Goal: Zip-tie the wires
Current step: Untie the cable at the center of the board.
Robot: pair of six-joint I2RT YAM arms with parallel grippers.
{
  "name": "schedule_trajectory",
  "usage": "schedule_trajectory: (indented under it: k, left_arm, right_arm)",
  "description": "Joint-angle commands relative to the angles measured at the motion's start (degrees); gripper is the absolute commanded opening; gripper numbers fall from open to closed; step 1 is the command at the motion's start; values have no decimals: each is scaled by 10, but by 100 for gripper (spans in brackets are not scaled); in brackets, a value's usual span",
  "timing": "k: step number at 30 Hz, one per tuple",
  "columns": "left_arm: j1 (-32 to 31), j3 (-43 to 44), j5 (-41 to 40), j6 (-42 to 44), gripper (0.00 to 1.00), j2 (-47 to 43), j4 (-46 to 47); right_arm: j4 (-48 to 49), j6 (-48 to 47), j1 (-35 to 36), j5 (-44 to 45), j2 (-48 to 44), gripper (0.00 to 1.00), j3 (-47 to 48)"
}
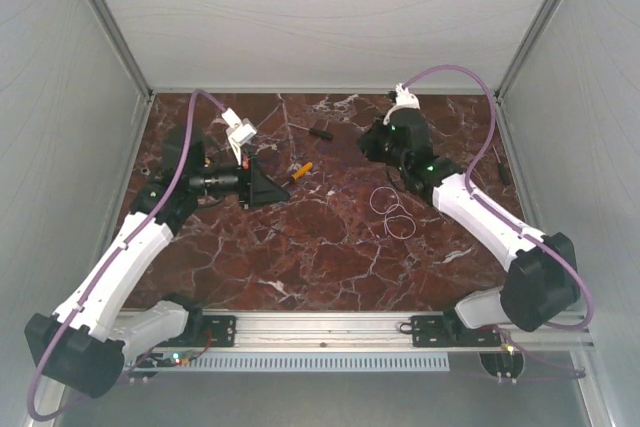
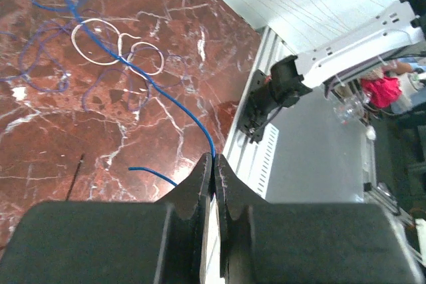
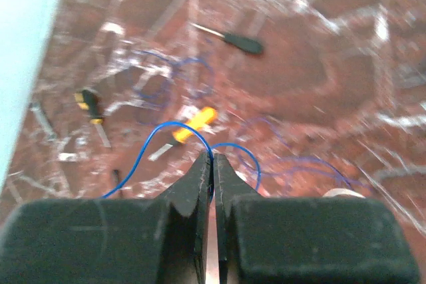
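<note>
Left wrist view has the left gripper clenched, jaws pressed together on a single blue strand of the wires. The strand enters the seam at the very tips and runs toward the upper left of the frame, where it joins the loose tangle of blue loops and two whitish rings lying flat on the marble table. In the right wrist view the right gripper is likewise closed tight on a blue strand — it arches out of the tips to the left and curls away to the right. More of the wires trail over the table near the orange-handled screwdriver, with the black-handled screwdriver higher in the frame. From the top external view only the whitish part of the wires shows clearly, right of centre, just beside the right arm; the blue strands are too fine to trace there. I judge the material to be nearly weightless, limp and slightly springy, so it would slip through a loose pinch and the coils would spread rather than stay gathered. It is best taken at the extreme fingertips, on a strand close to the bundle, and drawn gently — a hard tug could kink it or drag the whole tangle.
</note>
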Motion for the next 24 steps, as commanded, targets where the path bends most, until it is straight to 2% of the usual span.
schedule_trajectory:
  k: [1, 5, 9, 13, 16, 19, 24]
  left_arm:
    - [-2, 1, -57, 16, 0, -38, 19]
    - [-1, -6, -163, -4, 0, -58, 36]
    - [-1, 4, -279, -53, 0, -40, 35]
    - [-7, 8, -283, -98, 0, 15, 70]
    - [-41, 26, -291, -103, 0, 80, 99]
    - [-82, 71, -310, -89, 0, 152, 102]
    - [-108, 146, -298, -83, 0, 268, 116]
  right_arm:
    - [-101, 57, -26, 28, 0, 0, -23]
    - [-132, 53, -37, 30, -39, 0, -66]
    - [-177, 42, -44, 36, -106, 0, -106]
    - [-224, 38, -45, 44, -170, 0, -145]
    - [-266, 41, -45, 43, -214, 0, -162]
    - [-309, 50, -47, 46, -248, 0, -171]
    - [-384, 82, -50, 40, -275, 0, -173]
